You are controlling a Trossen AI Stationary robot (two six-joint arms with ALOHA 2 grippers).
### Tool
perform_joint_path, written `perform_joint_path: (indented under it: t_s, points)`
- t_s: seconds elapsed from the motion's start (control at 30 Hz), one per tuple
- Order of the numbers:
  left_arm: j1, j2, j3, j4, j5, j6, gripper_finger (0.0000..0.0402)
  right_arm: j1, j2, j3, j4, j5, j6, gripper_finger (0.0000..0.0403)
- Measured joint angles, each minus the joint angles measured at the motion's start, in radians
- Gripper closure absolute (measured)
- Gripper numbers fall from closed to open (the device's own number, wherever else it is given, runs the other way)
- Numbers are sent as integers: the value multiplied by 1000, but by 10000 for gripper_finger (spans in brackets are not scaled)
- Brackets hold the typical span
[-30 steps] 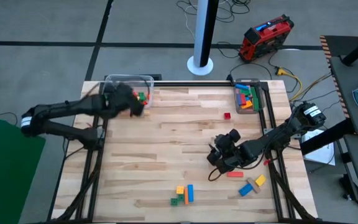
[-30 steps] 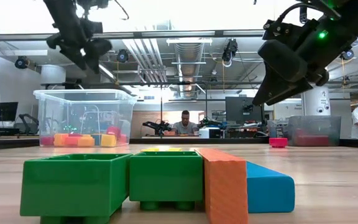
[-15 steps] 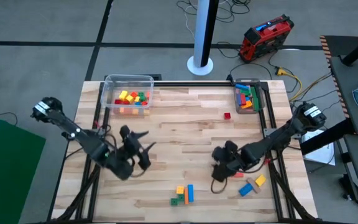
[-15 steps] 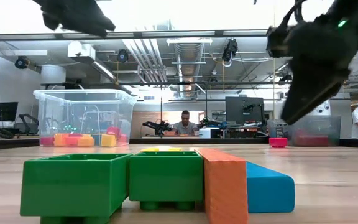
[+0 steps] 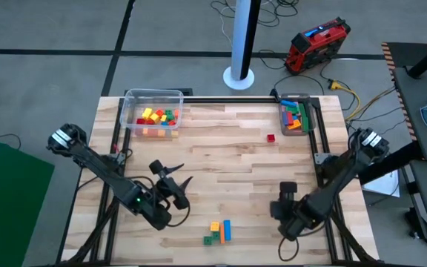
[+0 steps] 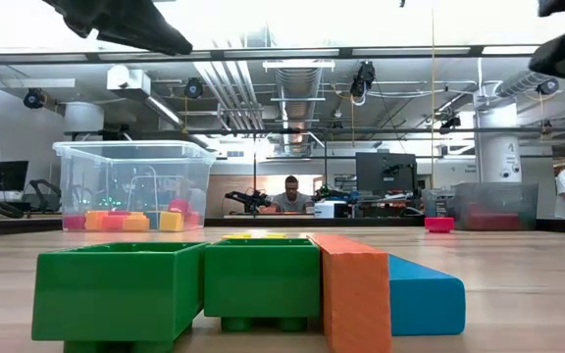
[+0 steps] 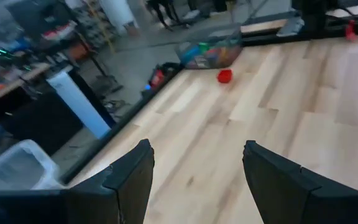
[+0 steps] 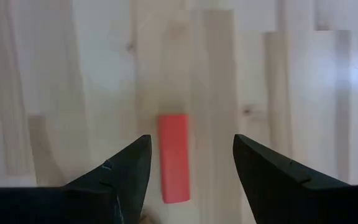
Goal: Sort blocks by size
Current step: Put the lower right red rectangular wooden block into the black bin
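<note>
My right gripper (image 8: pixel 191 142) hangs open over the near right part of the table (image 5: pixel 221 159). Below it a red bar (image 8: pixel 173 158) lies flat on the wood, in line with the gap between the fingers and apart from them. In the high view the right arm (image 5: pixel 325 189) hides this bar. My left gripper (image 5: pixel 176 178) is open above the near left of the table with nothing between its fingers. Near the front edge lies a cluster of orange, blue and green blocks (image 5: pixel 218 231). One small red cube (image 5: pixel 270 138) sits at the far right.
A clear tub (image 5: pixel 153 113) at the far left corner holds several small red, yellow, orange and green blocks. A smaller clear tub (image 5: pixel 295 116) at the far right holds longer bars. Bare wood lies across the table's middle. A person (image 6: pixel 293 196) sits in the room beyond.
My left gripper has left the far left tub and swung toward the near edge and the table's middle. My right gripper has moved toward the near edge and a little to the right, over the red bar. No block has moved.
</note>
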Motion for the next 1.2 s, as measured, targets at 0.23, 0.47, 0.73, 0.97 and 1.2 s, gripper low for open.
perform_joint_path:
  t_s: [0.23,0.47,0.73,0.97,1.2]
  points:
    - [2,21,21,-4,-48,20,180,25,97,-41,5,-45,17,171]
    - [3,20,22,-7,-48,37,180,14,187,-50,15,-76,14,184]
    - [3,20,22,-4,-48,35,180,-9,198,-54,68,-96,-37,253]
    - [3,19,20,-4,-48,35,180,-54,195,-53,103,-106,-82,323]
    - [3,21,19,-4,-48,34,180,-115,139,-42,179,-11,-135,356]
